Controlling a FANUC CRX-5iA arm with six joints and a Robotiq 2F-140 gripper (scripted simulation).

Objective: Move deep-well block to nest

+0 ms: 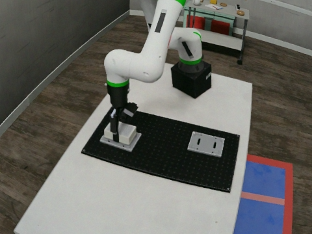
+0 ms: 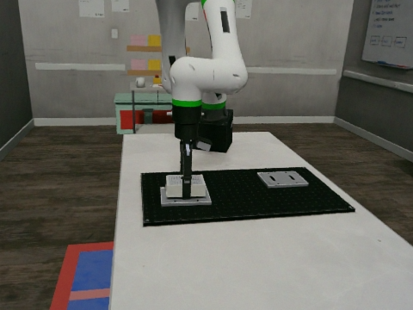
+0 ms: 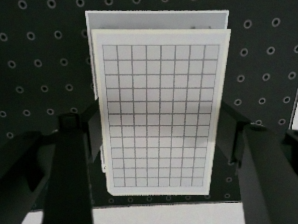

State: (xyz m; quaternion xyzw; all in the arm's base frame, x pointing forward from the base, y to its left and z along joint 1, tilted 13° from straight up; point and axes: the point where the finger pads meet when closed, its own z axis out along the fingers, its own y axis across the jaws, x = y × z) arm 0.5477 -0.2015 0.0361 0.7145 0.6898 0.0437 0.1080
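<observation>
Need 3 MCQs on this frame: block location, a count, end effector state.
1. The white block is: A on the floor; B at the grey plate under the arm; C at the other grey plate.
2. Grey plates on the black board: A one; B two; C three.
3. The end effector is: A open; B shut, empty; C shut on the block.

B: it sits over the near plate.
B: a second, bare plate.
C: fingers flank its sides.
</observation>
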